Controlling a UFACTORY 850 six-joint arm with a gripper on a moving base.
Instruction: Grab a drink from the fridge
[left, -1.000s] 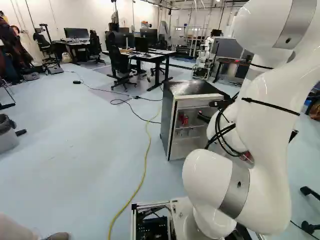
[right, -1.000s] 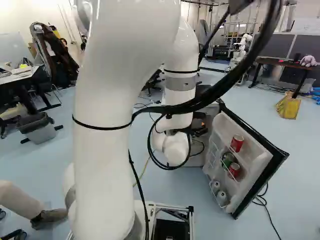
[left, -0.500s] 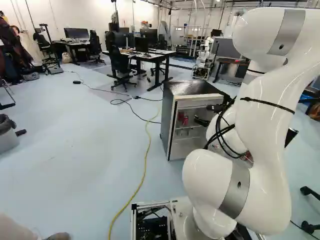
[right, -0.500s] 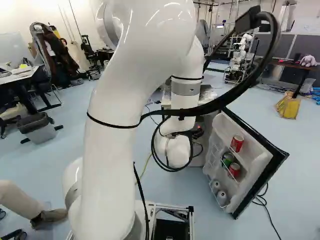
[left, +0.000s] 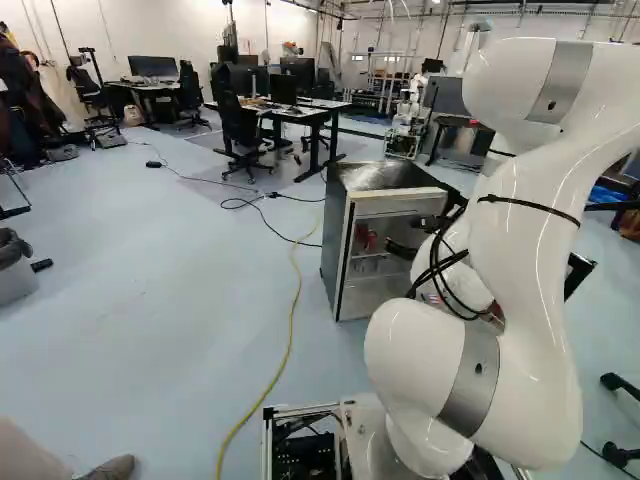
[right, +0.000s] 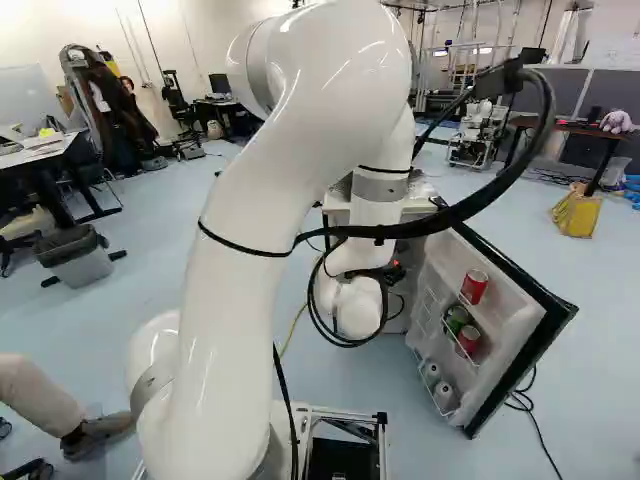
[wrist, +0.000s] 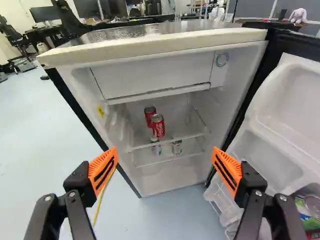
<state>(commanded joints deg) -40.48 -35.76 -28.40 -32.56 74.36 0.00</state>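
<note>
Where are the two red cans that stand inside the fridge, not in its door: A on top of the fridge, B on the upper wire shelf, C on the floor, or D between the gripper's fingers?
B: both red cans stand on the upper shelf.

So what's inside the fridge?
Inside the fridge, two red cans stand on the upper shelf, with two more cans below. The top flap hides what's behind it.

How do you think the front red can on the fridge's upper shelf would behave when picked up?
The front red can looks metal, so it should feel stiff, though a hard squeeze might dent it. Its smooth, rounded side could slip, and, standing upright and narrow, it may tip if nudged.
</note>
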